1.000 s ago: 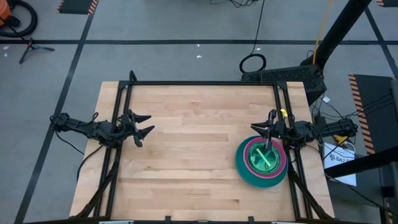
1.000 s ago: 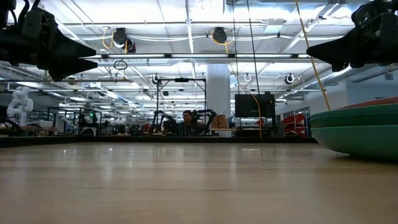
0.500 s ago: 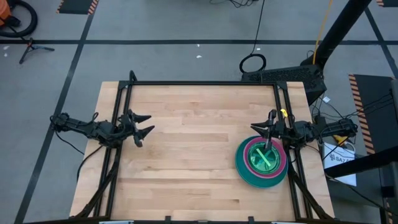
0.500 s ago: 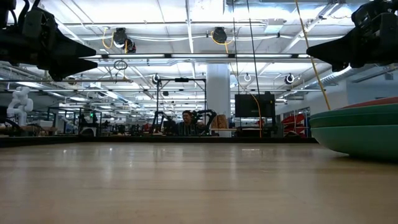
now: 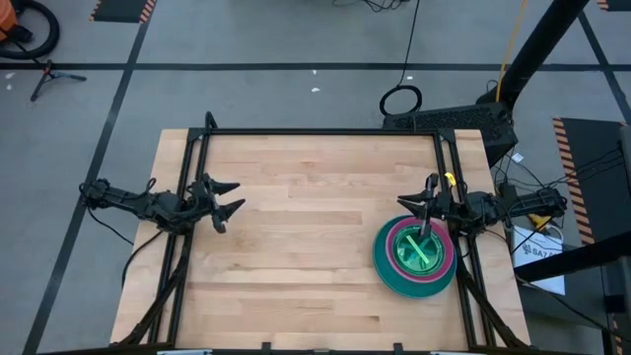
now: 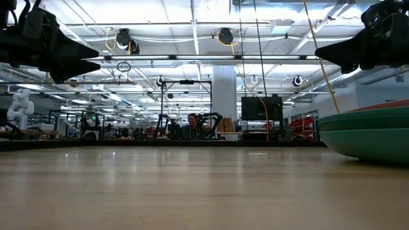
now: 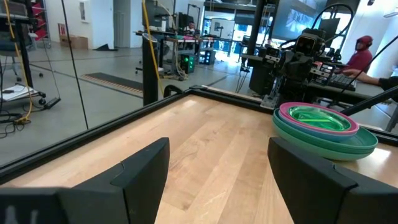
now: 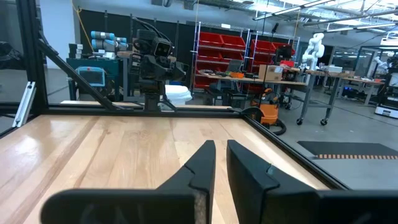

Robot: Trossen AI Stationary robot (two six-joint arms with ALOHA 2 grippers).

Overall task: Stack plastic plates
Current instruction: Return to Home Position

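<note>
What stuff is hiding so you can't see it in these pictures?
1. The number in the plate stack: high view, the top ones cover the lower ones; only teal, pink and green show.
2. The stack's right side: low view, cut off by the picture's edge.
3. The stack's rim nearest the right gripper: high view, that gripper hangs over it.
4. The far-off person: low view, too small.

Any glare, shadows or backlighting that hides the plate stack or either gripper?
High view: even light; stack of round glossy plastic plates clear, a pale streak on its green top plate. Low view: ceiling lamps backlight the left gripper and right gripper into silhouettes. Left wrist view: glare on that top plate.
</note>
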